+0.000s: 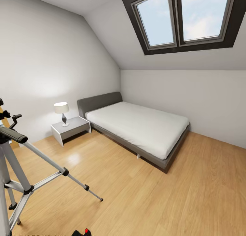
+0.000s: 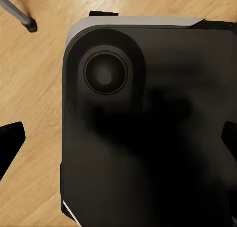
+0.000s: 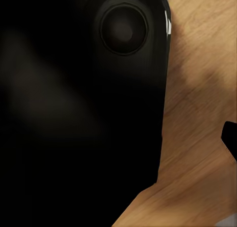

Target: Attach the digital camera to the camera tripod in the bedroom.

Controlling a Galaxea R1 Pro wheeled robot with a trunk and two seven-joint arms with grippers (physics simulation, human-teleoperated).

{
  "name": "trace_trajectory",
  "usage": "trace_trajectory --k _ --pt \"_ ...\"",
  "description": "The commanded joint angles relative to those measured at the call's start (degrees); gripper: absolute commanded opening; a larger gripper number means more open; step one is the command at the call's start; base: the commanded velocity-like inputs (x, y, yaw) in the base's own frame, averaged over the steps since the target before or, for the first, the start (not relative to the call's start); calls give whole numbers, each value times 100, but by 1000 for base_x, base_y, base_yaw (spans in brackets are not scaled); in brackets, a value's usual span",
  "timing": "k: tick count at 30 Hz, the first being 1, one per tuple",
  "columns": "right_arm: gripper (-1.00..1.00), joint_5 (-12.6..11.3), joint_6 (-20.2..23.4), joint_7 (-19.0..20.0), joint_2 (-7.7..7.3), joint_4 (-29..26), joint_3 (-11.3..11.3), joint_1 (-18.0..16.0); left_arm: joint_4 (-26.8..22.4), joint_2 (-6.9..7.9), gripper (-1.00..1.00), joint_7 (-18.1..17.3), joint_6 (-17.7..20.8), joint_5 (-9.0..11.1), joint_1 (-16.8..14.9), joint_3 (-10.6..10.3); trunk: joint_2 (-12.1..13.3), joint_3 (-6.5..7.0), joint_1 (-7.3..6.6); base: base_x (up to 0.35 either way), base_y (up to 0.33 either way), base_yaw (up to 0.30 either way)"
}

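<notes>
At the head view's 6 o'clock edge, nearest of all, a scrap of the small matte-black digital camera [image 1: 82, 233] pokes in, its red button just showing; too little shows to tell which way its lens points.

The left wrist view looks down on a broad black rounded body of the robot [image 2: 148, 128] over wood floor, with the dark tips of the left gripper [image 2: 118, 143] at the picture's two sides, spread wide and holding nothing. The right wrist view gives a similar black body [image 3: 79, 113] and one dark fingertip [image 3: 230, 138] at the edge; whether the right gripper is spread or pressed together I cannot tell.

At 8 o'clock stands the tall silver-legged camera tripod [image 1: 20, 174], its long axis upright, legs splayed; one leg runs out toward 5 o'clock to a black foot. Its long black pan handle [image 1: 13, 135] points toward 3 o'clock.

The light wood floor [image 1: 153, 201] lies open from 6 to 3 o'clock. Farther off, at centre, the low grey bed with white mattress [image 1: 136, 126] sits against the back walls, a white nightstand [image 1: 70, 128] with a small lamp [image 1: 62, 111] at 9 o'clock beside it. At 1 o'clock, the dark-framed double skylight [image 1: 184, 18] is set in the sloped ceiling.
</notes>
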Motion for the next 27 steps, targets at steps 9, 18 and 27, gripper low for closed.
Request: trace_trajectory --k 9,18,27 --pt "100 4 7 -1 -6 0 3 -1 -3 -2 100 5 -11 43 0 1 -2 -4 0 0 0 140" --pt "100 5 6 -1 -4 0 3 -1 -3 -2 100 5 -11 126 0 1 -2 -4 0 0 0 17" --pt "100 21 14 -1 -17 0 12 -1 -3 -2 100 -3 -11 221 0 1 -2 -4 0 0 0 1"
